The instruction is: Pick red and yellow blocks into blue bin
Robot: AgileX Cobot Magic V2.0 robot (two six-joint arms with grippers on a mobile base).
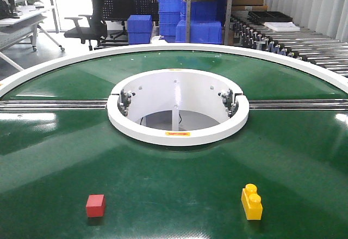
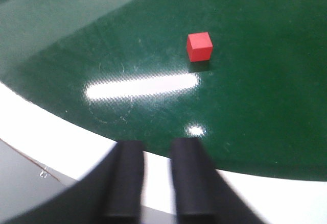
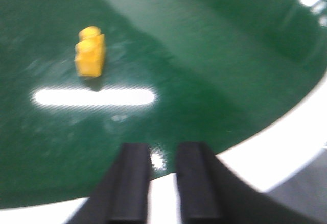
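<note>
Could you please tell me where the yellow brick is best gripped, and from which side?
Probably from straight above with the right claw, closing on the two long flat sides of the yellow brick. It lies flat, studs up, with nothing beside it, so both sides look reachable.

A red cube [image 1: 95, 205] sits on the green counter [image 1: 174, 184], left; the yellow brick [image 1: 252, 202] sits well apart, right.

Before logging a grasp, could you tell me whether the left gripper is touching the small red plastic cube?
Apart. The left wrist view shows a wide stretch of bare green surface between the left gripper and the small red plastic cube.
</note>
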